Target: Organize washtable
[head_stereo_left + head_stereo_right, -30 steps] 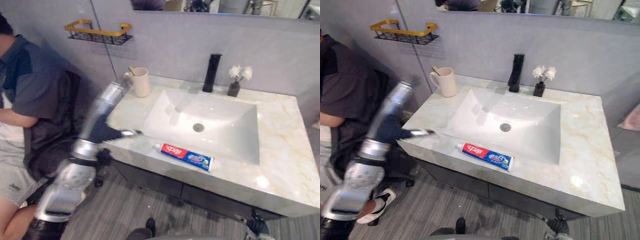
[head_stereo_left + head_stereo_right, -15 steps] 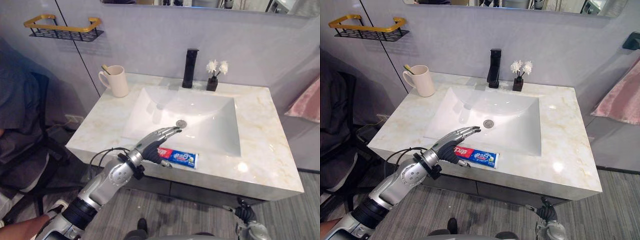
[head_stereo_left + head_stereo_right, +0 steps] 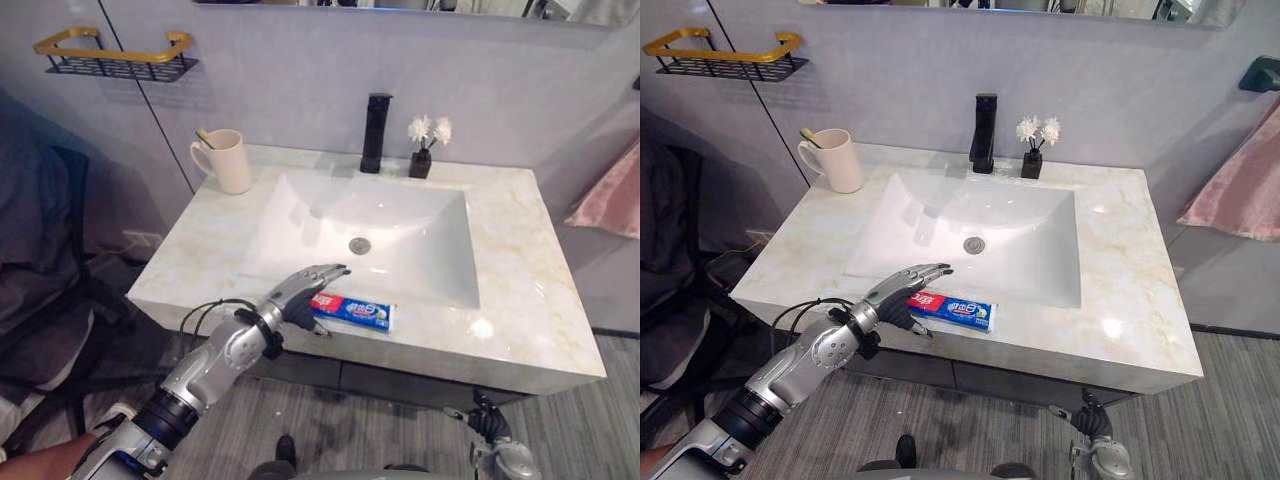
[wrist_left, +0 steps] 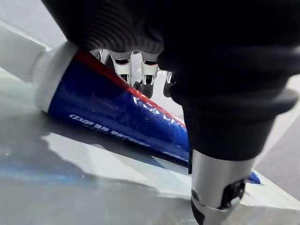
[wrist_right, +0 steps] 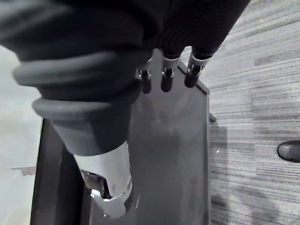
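A red and blue toothpaste tube (image 3: 356, 312) with a white cap lies along the front edge of the marble washtable (image 3: 525, 285), just before the white sink (image 3: 400, 225). My left hand (image 3: 305, 284) hovers open over the tube's left end, fingers straight and pointing toward the sink. In the left wrist view the tube (image 4: 112, 110) lies right under the fingers (image 4: 125, 65), and whether they touch it I cannot tell. My right hand (image 5: 164, 77) hangs low by the dark cabinet front, fingers relaxed and holding nothing.
A cream mug (image 3: 229, 161) with a toothbrush stands at the back left. A black faucet (image 3: 375, 132) and a small flower vase (image 3: 423, 152) are behind the sink. A gold wall shelf (image 3: 110, 52) hangs left, a pink towel (image 3: 608, 195) right. A person (image 3: 35, 230) sits left.
My left arm swung in from the washtable's left corner to the toothpaste tube. In the last half second the hand sank lower over the tube's left end. The camera also shifted.
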Controlling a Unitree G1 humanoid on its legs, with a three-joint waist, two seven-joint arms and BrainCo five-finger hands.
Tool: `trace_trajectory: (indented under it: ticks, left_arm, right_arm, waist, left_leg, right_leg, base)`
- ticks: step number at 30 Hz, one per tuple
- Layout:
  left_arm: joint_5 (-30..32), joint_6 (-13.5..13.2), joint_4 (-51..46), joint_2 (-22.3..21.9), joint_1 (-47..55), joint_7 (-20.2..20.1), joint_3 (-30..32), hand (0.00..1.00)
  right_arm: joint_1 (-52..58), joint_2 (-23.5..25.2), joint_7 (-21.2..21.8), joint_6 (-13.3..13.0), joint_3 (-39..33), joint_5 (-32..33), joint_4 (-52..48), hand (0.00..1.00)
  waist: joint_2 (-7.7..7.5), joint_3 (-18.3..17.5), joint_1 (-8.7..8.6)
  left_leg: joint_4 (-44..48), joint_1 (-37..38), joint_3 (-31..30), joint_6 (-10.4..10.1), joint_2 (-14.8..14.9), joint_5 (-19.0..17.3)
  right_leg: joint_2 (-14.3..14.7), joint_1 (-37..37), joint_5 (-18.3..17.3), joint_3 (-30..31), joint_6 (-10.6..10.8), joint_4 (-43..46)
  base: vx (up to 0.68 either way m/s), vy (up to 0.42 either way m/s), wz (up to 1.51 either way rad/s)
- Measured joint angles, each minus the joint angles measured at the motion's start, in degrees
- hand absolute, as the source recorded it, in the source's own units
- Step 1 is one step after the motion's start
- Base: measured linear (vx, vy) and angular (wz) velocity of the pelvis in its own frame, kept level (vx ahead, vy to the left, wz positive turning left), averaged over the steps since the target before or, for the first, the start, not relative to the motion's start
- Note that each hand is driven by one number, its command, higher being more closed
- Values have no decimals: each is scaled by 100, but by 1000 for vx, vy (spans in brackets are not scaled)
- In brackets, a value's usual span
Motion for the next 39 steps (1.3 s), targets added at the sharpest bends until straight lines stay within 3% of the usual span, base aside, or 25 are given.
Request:
trace_trajectory:
  ticks: [8,14,22,39]
  left_arm:
    - [-332,9,129,-10,4,-32,52,0]
    - [-538,136,207,-132,4,-14,574,0]
    - [-1351,294,218,-94,4,-104,832,0]
    - [-659,213,234,-11,9,-7,874,0]
  right_arm:
    - [-33,-19,-3,21,2,-46,0,0]
    - [-37,-23,5,23,22,-215,1,0]
    - [-87,-24,96,56,44,-226,6,0]
    - [-115,-37,92,50,170,-234,26,0]
  waist:
    - [32,3,19]
    - [81,19,12]
    - [81,17,26]
    - [77,15,22]
  left_leg:
    - [-6,12,95,0,5,0]
    - [-31,10,125,6,10,9]
    - [-32,11,172,7,10,8]
    - [-37,33,249,7,17,6]
  right_leg:
    - [-4,-28,47,98,14,-27]
    - [-9,-77,67,134,18,-25]
    - [-6,-77,74,178,21,-49]
    - [-9,-81,138,266,23,-132]
  base:
    - [-14,-10,-5]
    - [-67,-2,-4]
    - [11,-12,-2]
    - [-29,-13,-3]
